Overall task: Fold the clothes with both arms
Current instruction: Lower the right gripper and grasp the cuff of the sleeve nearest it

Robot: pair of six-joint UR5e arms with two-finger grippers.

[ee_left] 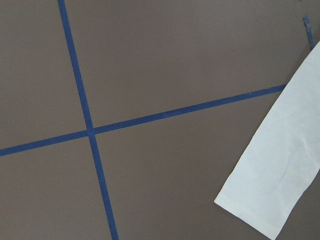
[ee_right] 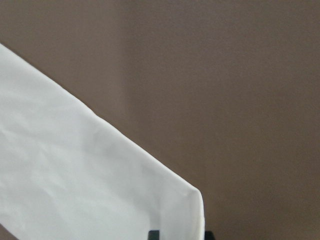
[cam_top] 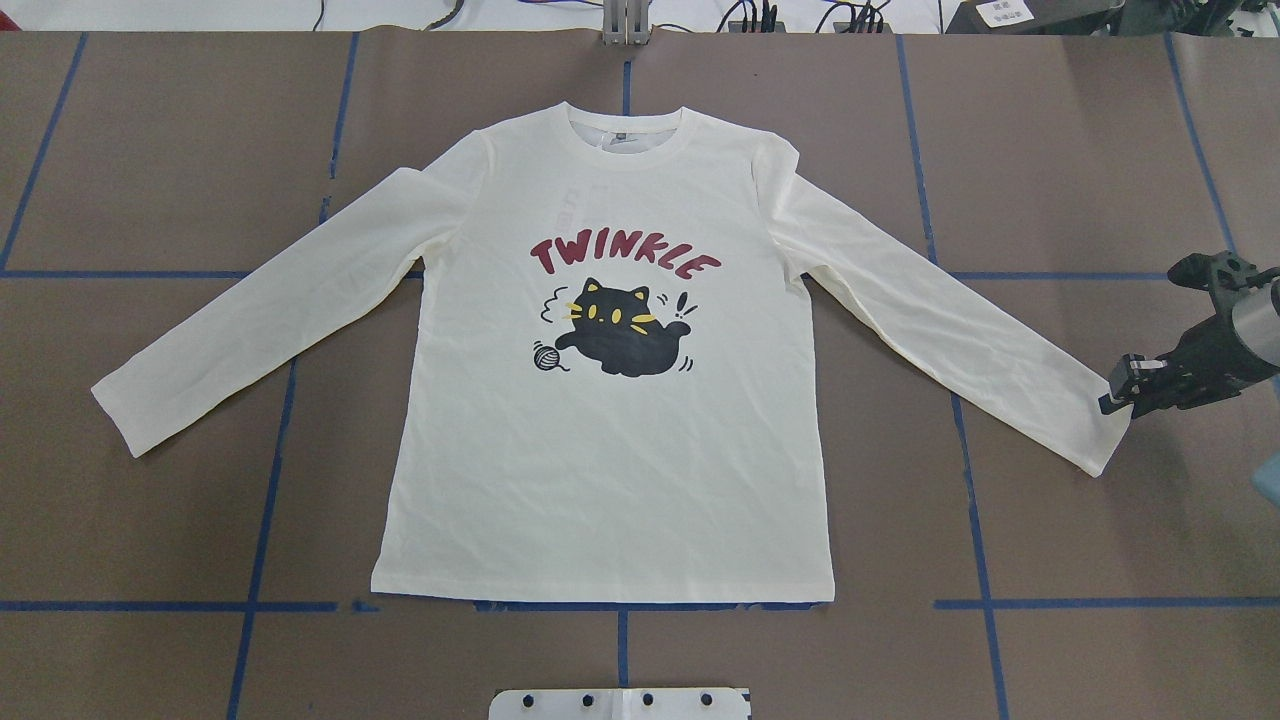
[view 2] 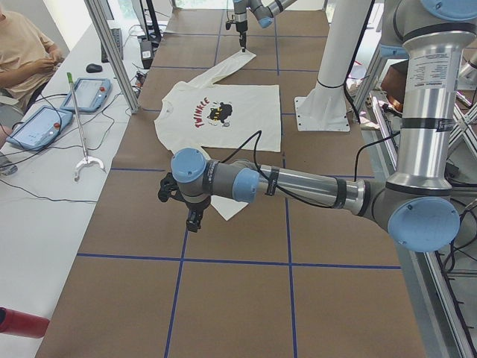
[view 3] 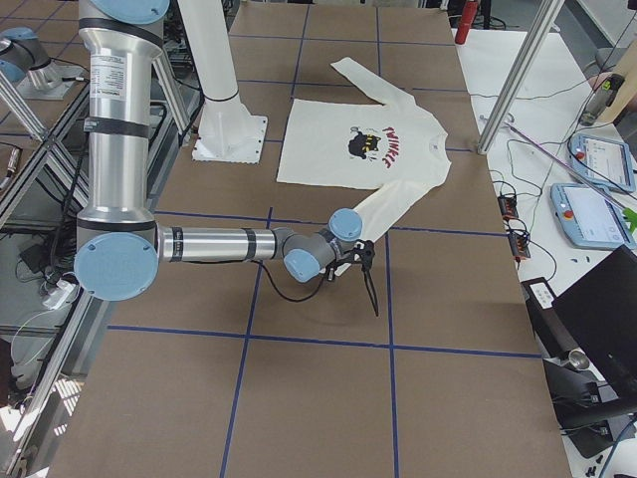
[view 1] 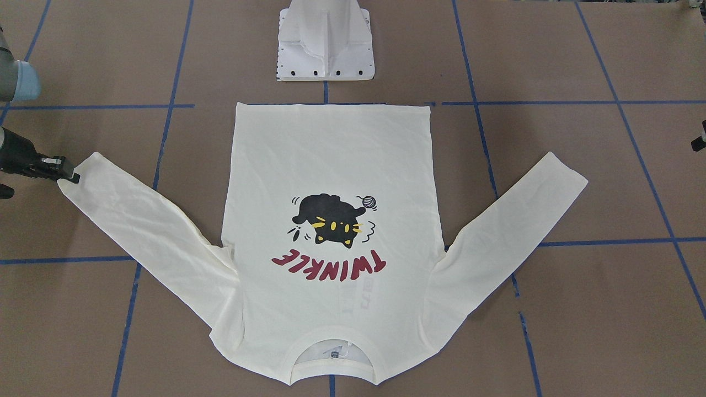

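Note:
The cream-white long-sleeved T-shirt (cam_top: pixel 610 440) lies flat and face up on the brown table, both sleeves spread out, with the black cat print (cam_top: pixel 620 335) and the dark-red "TWINKLE" word. Its ribbed neck (cam_top: pixel 625 150) points away from the robot. My right gripper (cam_top: pixel 1118 392) is low at the right sleeve's cuff (cam_top: pixel 1100 440). In the right wrist view two black fingertips (ee_right: pixel 154 234) stand apart, with the cuff corner (ee_right: pixel 192 210) between them. My left gripper (view 2: pixel 192 218) hovers beside the left sleeve's cuff (ee_left: pixel 265 205). I cannot tell whether it is open or shut.
The white pedestal base (view 1: pixel 325 49) stands at the robot's edge of the table. Blue tape lines (cam_top: pixel 250 560) grid the brown surface. A side bench with tablets (view 2: pixel 41 127), a grabber stick (view 2: pixel 78 119) and a seated person (view 2: pixel 22 52) lies beyond the shirt's neck.

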